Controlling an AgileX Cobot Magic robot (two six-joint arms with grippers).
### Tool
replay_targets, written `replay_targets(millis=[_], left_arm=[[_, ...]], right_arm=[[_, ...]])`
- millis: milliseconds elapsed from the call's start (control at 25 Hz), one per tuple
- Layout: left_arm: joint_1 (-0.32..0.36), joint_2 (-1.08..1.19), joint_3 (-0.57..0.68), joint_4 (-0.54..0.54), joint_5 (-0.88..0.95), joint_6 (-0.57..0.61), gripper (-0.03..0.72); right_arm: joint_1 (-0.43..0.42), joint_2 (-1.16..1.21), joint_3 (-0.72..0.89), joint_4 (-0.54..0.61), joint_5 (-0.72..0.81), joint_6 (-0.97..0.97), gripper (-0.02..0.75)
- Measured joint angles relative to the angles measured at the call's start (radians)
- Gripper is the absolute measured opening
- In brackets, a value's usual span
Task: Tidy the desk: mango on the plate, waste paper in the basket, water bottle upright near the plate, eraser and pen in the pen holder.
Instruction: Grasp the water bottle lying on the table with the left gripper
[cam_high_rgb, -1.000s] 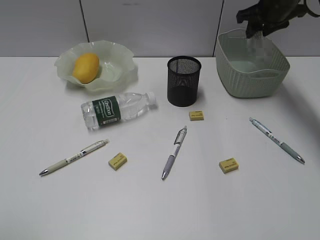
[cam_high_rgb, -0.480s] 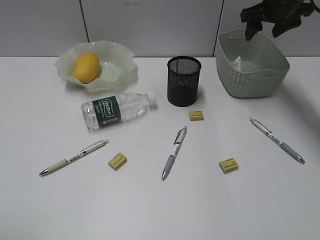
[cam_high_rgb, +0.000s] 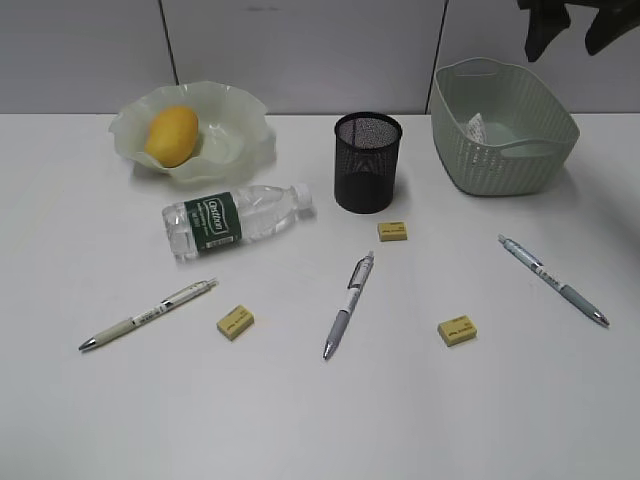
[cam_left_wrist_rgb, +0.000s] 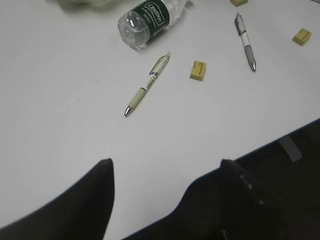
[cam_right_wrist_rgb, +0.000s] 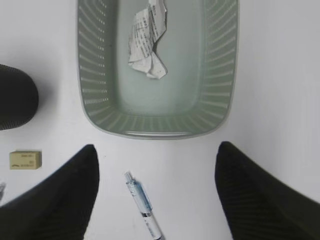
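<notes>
inside woven basket: crumpled waste paper.

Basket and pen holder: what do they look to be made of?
The basket looks like moulded plastic, matte pale green: its woven pattern is uniform, and the right wrist view shows a smooth, seamless floor under the waste paper. The pen holder appears to be black wire mesh, probably metal; the table shows through its wall.
</notes>
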Motion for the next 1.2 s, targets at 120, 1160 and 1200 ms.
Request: replay_targets(millis=[120, 1160, 1200], left_arm=[[0.0, 0.0, 0.0, 0.0, 0.0, 0.0, 0.491], [0.0, 0.0, 0.0, 0.0, 0.0, 0.0, 0.491], [0.0, 0.0, 0.0, 0.0, 0.0, 0.0, 0.491]], right_arm=[[0.001, -0.062, 0.023, 0.033, 0.0, 0.0, 0.552], [0.027, -1.028, 0.975, 0.066, 0.004, 0.004, 0.53], [0.027, -1.068, 1.006, 0.066, 0.005, 0.004, 0.53]])
